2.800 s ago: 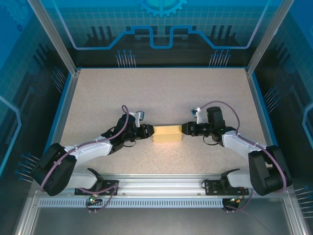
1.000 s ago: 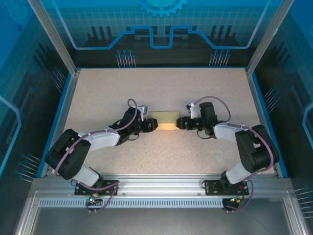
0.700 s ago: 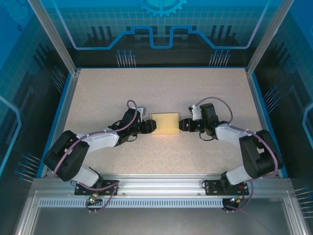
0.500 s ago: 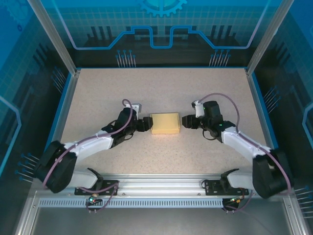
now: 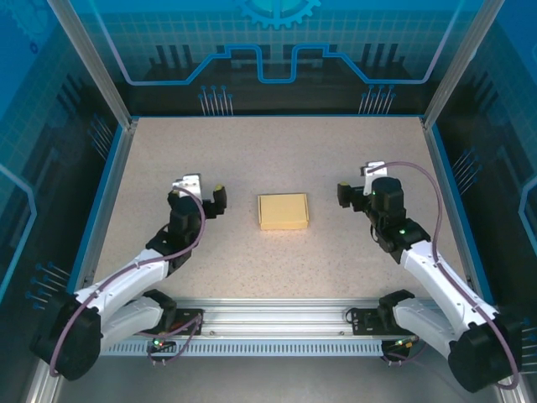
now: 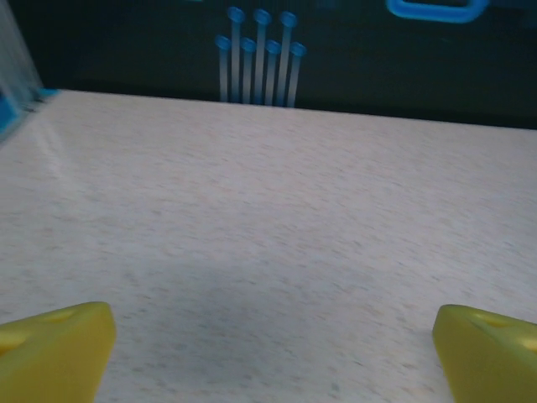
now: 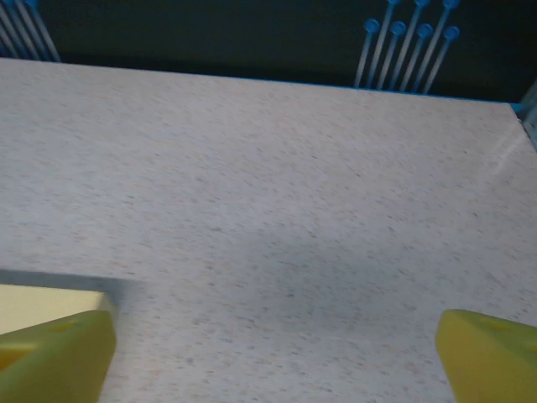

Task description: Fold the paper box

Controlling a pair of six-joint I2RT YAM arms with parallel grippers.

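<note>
- Left gripper [image 6: 270, 357]: jaws wide apart, empty, left of the box [image 5: 283, 211].
- Right gripper [image 7: 273, 357]: jaws wide apart, empty, right of the box.
- Box: flat, between both grippers, touching neither.

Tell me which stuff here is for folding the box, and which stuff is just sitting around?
For the job:
paper box, lying between the two arms
left gripper, open
right gripper, open

Just there:
table
metal rail along the near edge
blue wall at the back
</note>
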